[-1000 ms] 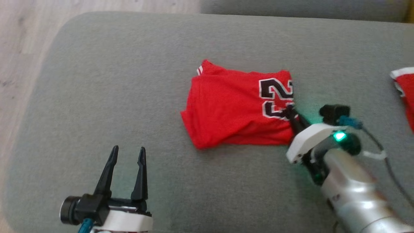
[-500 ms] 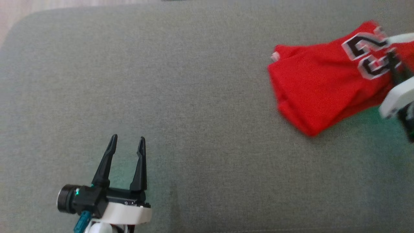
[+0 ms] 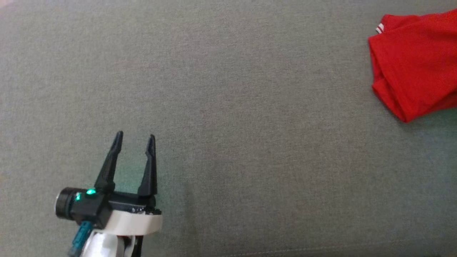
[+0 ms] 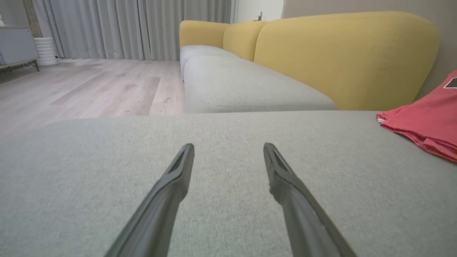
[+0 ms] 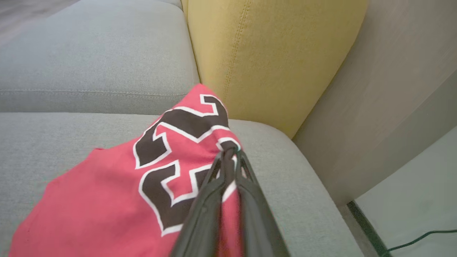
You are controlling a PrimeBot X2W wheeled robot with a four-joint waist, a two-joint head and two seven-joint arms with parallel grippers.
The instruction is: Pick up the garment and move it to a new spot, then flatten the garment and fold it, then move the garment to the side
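Jersey, folded, rests at the right end of the grey seat cushion. Your right gripper is releasing its numbered edge, having dragged it aside. Your left gripper hovers spread and empty.

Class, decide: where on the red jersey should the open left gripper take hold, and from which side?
Probably the jersey at its near-left folded corner, where layers stack facing the left gripper. Approach from the robot's left, low along the cushion, jaws straddling the fold.
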